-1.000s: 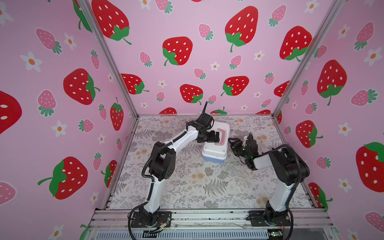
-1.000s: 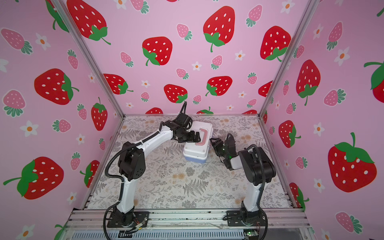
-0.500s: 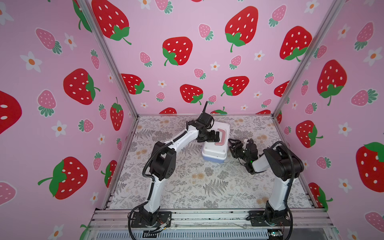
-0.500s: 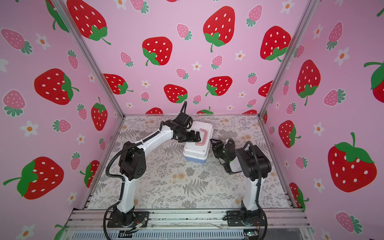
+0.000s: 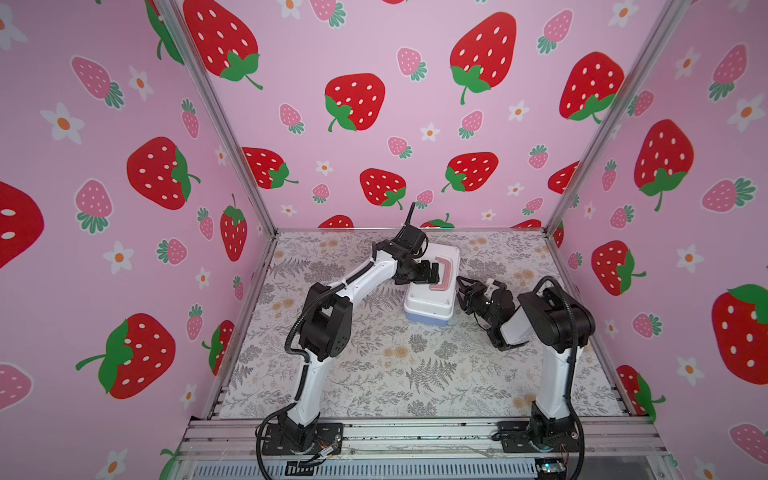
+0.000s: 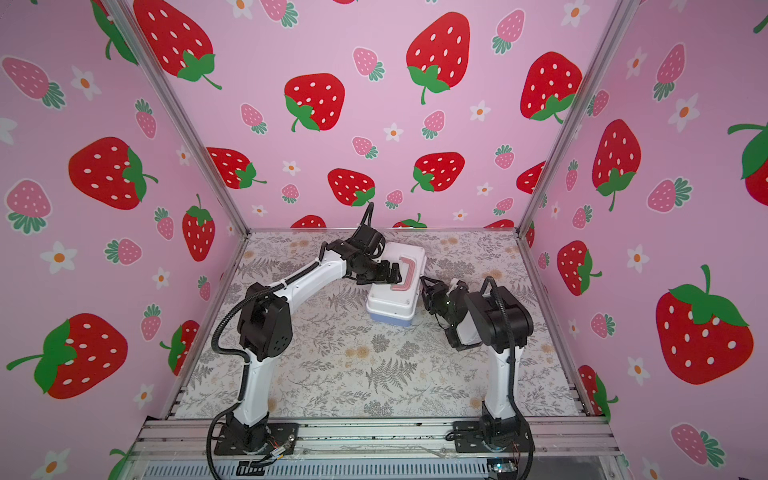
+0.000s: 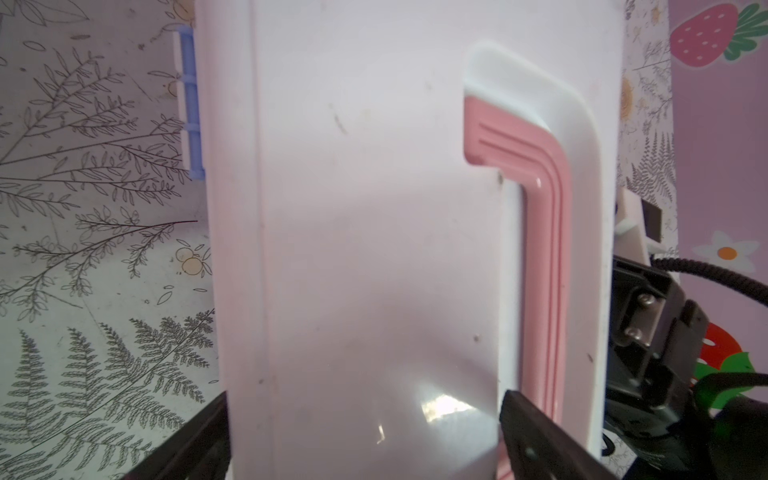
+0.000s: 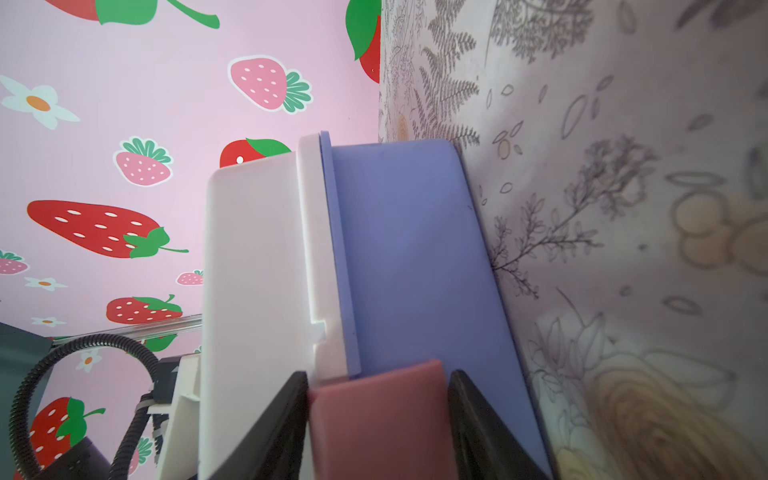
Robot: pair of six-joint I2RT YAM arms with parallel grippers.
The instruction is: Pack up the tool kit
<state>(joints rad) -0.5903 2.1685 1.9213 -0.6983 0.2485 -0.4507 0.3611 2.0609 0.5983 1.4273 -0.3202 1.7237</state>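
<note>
Tool kit (image 5: 430, 299): case shut; white lid (image 7: 374, 208) up, blue base (image 8: 407, 249) down on floral table (image 5: 374, 374), rear-centre in both top views; pink handle (image 7: 540, 249) flat in lid recess; pink latch (image 8: 378, 419) on side twd R arm.
L gripper (image 7: 365, 419): over lid, jaws wide; one finger off lid edge, other beside handle; holds nothing.
R gripper (image 8: 378, 390): low at kit side; fingers closed against both edges of latch.
</note>
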